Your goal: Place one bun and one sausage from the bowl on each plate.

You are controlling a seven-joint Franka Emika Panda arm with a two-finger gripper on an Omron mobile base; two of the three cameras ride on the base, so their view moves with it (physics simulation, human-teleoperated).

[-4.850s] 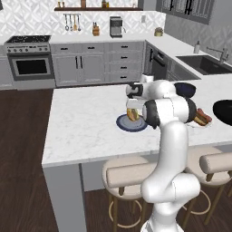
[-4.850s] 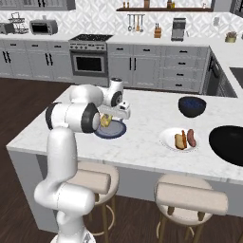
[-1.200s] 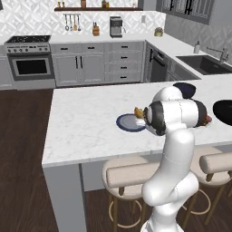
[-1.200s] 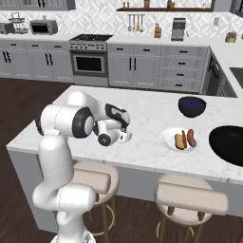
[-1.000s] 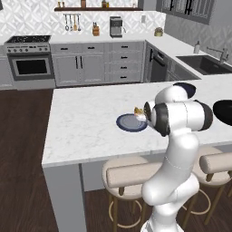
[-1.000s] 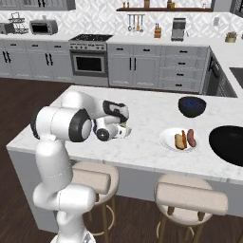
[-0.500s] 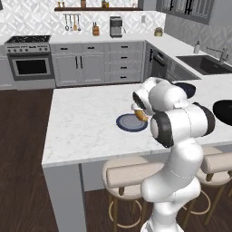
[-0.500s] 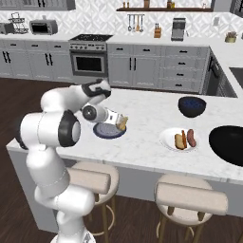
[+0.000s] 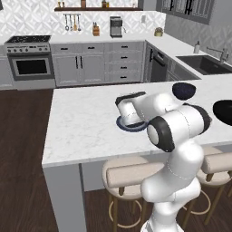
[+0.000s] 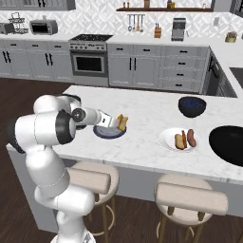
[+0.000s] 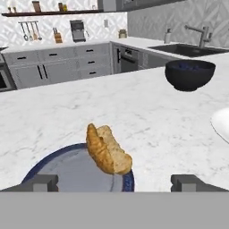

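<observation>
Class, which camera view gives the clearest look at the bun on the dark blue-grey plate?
The hand view: the bun lies close and unobstructed on the dark blue-grey plate. The right base view shows it small beside the arm. In the left base view the arm covers that spot.

the arm [image 9: 181, 136] is looking glossy white and chunky, with dark joint rings and small dark fingertips [image 11: 42, 182]

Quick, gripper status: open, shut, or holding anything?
Gripper: open, holding nothing; the bun lies free on the dark blue-grey plate.
</observation>
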